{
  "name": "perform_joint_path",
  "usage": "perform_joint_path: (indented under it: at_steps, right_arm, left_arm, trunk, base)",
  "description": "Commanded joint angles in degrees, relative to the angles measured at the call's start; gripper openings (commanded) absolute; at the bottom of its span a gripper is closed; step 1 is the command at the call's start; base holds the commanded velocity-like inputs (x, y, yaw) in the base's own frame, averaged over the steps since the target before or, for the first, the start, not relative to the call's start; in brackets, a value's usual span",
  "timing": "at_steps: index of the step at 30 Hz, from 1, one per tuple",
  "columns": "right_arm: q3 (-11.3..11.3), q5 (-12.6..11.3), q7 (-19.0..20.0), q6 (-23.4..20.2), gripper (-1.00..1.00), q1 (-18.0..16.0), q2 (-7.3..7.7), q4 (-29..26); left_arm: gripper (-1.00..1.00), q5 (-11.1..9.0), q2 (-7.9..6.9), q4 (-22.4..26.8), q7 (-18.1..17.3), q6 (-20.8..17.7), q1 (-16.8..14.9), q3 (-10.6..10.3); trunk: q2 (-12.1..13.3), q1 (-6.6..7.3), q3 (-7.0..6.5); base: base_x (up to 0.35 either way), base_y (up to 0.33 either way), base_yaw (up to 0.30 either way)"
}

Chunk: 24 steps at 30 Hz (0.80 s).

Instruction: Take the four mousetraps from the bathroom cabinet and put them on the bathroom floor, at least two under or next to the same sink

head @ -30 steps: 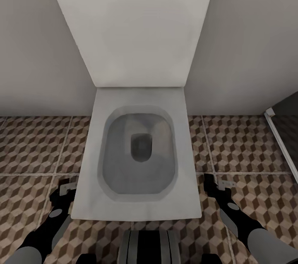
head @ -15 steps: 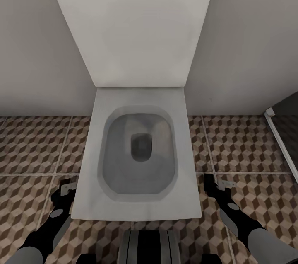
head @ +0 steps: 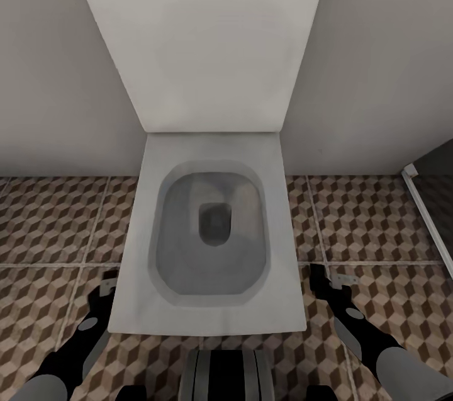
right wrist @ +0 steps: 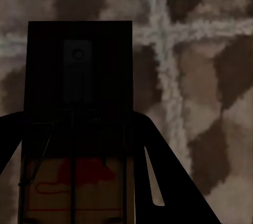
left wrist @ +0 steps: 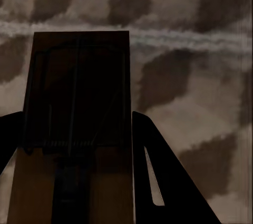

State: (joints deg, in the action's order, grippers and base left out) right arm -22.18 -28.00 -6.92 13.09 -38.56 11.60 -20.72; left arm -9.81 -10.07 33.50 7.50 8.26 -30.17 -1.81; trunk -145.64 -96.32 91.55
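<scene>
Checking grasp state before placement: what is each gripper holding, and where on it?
Each holds a mousetrap between its fingers, gripped by the long side edges near one end: left gripper on one mousetrap, right gripper on another.

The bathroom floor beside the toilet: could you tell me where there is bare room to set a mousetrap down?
Bare bathroom floor lies between toilet and left wall, and between the toilet and the dark doorframe. It is crowded by the left gripper and right gripper.
</scene>
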Motion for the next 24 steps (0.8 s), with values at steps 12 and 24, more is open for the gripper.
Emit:
perform_joint_path:
  at_steps: [12, 24]
  right_arm:
    - [-0.5, -0.5, -0.4, 0.2, -1.0, 0.0, 0.05, 0.0]
    - [-0.5, -0.5, -0.4, 0.2, -1.0, 0.0, 0.03, 0.0]
  left_arm:
    - [-1.0, -0.2, -0.63, 0.0, -0.5, 0.2, -0.1, -0.1]
    - [-1.0, 0.0, -1.48, 0.0, -0.5, 0.2, -0.1, 1.1]
  trunk:
    - [0.0, 0.01, 0.03]
    - [0.0, 0.01, 0.03]
  base:
    - [0.0, 0.0, 0.0]
    - [0.0, 0.0, 0.0]
